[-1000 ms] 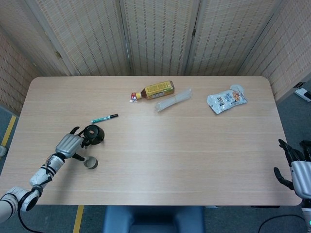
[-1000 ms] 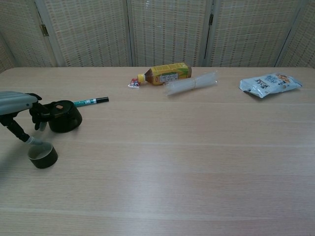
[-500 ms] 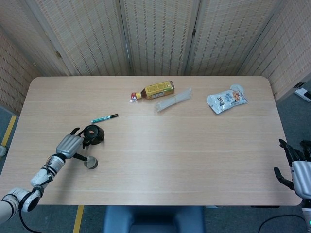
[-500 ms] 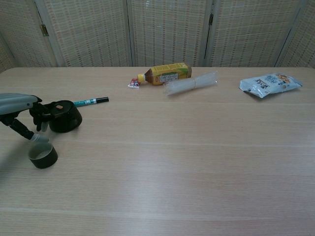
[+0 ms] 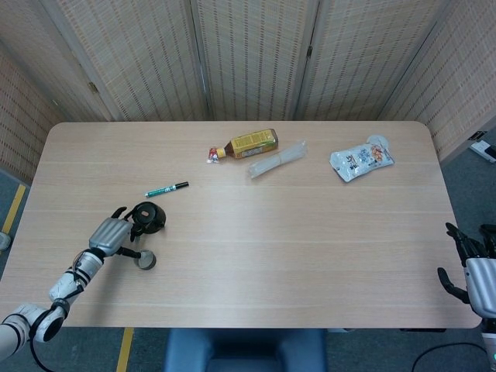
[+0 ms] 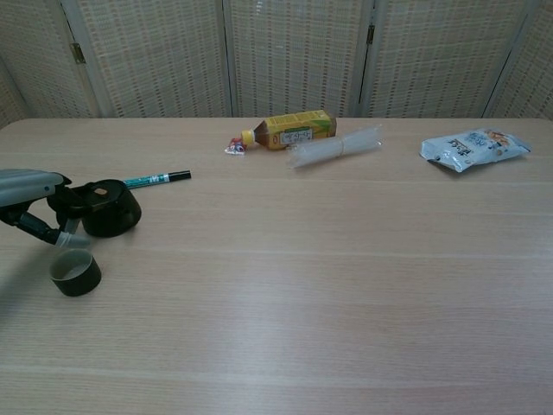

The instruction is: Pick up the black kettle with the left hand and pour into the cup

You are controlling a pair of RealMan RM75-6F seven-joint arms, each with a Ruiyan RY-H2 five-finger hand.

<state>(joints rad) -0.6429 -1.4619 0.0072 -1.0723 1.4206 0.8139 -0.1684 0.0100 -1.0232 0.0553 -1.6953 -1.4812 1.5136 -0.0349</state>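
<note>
Kettle (image 5: 148, 216) handle hidden by left hand (image 5: 109, 233) (grip unclear) | right hand (image 5: 470, 263) cropped, fingers apart, empty

Pen (image 5: 167, 188) just behind kettle (image 5: 148, 215) (cup (image 5: 145, 260) in front)

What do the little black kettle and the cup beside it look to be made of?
The black kettle looks like glossy plastic or enamelled metal: dark, with faint sheen; I can't tell which. The cup seems dull olive metal or plastic, thin-walled and open-topped.

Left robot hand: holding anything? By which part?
Left robot hand is at the black kettle, fingers around its handle side; kettle on the table. A firm grip cannot be told.
</note>
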